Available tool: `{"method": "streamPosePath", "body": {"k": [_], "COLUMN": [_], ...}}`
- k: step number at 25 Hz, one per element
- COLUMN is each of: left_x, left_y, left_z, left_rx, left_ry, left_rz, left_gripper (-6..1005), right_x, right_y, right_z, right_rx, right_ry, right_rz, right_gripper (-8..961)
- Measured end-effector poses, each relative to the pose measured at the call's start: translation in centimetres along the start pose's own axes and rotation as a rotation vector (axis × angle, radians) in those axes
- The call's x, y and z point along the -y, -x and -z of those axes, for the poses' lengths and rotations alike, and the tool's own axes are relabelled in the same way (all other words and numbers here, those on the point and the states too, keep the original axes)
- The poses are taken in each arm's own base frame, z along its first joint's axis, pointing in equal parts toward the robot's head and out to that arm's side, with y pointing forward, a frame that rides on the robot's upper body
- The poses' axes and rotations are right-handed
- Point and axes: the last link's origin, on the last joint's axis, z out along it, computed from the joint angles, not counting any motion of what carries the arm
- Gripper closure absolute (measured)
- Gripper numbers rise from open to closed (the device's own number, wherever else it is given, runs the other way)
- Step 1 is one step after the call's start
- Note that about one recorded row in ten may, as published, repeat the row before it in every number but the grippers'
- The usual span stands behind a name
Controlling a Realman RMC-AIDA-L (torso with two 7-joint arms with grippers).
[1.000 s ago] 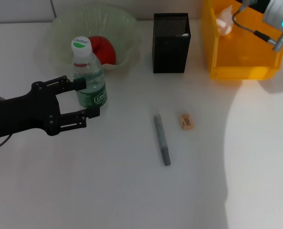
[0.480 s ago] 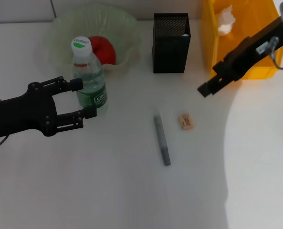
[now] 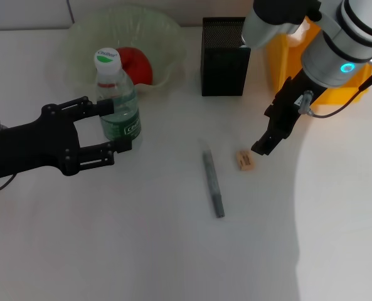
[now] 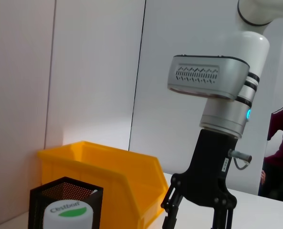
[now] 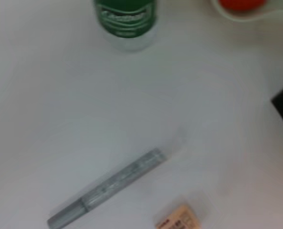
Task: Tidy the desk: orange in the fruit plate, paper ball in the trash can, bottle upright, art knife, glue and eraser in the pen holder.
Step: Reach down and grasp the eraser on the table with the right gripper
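The eraser (image 3: 244, 159) and art knife (image 3: 213, 184) lie loose at bench centre, pen holder (image 3: 224, 58) at twelve o'clock. The bottle (image 3: 117, 100) stands upright beside the left gripper (image 3: 115, 128)'s open fingers. The right gripper (image 3: 265, 142) hovers at the eraser's three o'clock, fingers open.

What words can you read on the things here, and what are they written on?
"Cestbon": on the white and green cap of the bottle, seen in the left wrist view.
Bottle's green label: "Cestbon", blurred.
Eraser: dark print on it, too small to read.
Right arm sticker: too small to read.
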Motion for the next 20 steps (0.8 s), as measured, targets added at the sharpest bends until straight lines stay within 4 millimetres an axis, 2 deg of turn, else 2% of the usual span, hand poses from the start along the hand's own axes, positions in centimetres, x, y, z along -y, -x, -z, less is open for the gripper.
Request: {"method": "streamPosePath", "body": {"k": [8, 20], "left_x": [0.1, 0.0], "left_y": [-0.1, -0.1], "left_z": [-0.2, -0.6], "left_rx": [-0.002, -0.010], "left_ry": [0.000, 0.004], "left_rz": [0.006, 0.016], "left_gripper": [216, 216], "right_x": [-0.3, -0.2], "right_y": [-0.5, -0.8], "right_z": [-1.4, -3.6], "right_rx": [0.004, 0.047], "right_ry": [0.057, 0.056], "right_rz": [0.173, 0.283], "right_gripper": [167, 197]}}
